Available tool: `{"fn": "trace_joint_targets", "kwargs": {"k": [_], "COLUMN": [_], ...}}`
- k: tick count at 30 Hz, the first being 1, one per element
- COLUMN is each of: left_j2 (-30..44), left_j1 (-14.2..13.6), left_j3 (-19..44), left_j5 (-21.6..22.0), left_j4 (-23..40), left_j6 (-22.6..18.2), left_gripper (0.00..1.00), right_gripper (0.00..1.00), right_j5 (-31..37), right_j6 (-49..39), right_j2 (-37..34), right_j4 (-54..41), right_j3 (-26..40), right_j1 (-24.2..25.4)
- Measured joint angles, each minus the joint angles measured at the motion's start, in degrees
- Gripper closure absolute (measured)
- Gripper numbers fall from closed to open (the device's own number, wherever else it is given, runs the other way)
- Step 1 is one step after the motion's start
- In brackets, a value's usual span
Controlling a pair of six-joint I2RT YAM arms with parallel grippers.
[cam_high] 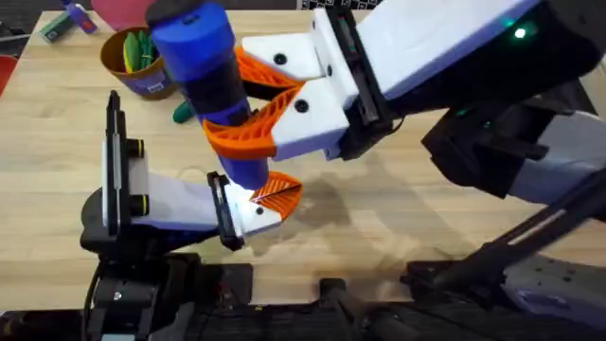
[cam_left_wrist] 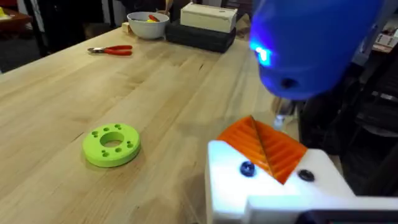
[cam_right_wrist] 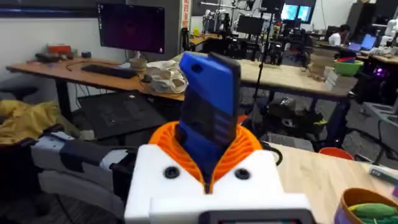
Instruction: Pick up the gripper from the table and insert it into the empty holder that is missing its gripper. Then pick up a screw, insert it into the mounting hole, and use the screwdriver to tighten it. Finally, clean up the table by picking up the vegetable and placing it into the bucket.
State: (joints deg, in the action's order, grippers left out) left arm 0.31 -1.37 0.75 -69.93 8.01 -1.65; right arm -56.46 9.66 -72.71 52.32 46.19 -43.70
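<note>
My right gripper [cam_high: 232, 99] reaches across the table, shut on the blue screwdriver [cam_high: 204, 57], which stands upright between its orange pads [cam_right_wrist: 249, 146]. The screwdriver's thin bit [cam_left_wrist: 280, 118] points down onto my left gripper [cam_high: 275, 194], and its blue light is lit. The left gripper's two orange ribbed tips [cam_left_wrist: 267, 149] lie pressed together on white finger bases [cam_left_wrist: 236, 186]. Each base shows a dark screw head [cam_left_wrist: 247, 168]. I cannot tell which base is the holder. A dark green vegetable [cam_high: 183, 114] lies beside the bucket [cam_high: 137, 62], partly hidden by the screwdriver.
The bucket [cam_right_wrist: 367, 208] holds green items. A bright green disc with holes [cam_left_wrist: 112, 144] lies on the wood near the left gripper. Red-handled pliers [cam_left_wrist: 111, 50], a white bowl [cam_left_wrist: 147, 23] and a cream box on a black case [cam_left_wrist: 208, 15] sit at the far end.
</note>
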Motion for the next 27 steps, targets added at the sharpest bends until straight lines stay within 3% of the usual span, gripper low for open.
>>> {"fn": "trace_joint_targets", "kwargs": {"k": [27], "left_j2": [0.00], "left_j1": [0.00], "left_j3": [0.00], "left_j5": [0.00], "left_j4": [0.00], "left_j6": [0.00], "left_gripper": [0.991], "right_gripper": [0.976], "right_j5": [-0.24], "right_j6": [-3.61], "right_j2": [-3.44], "right_j4": [0.41], "right_j3": [0.50], "right_j1": [-1.77]}}
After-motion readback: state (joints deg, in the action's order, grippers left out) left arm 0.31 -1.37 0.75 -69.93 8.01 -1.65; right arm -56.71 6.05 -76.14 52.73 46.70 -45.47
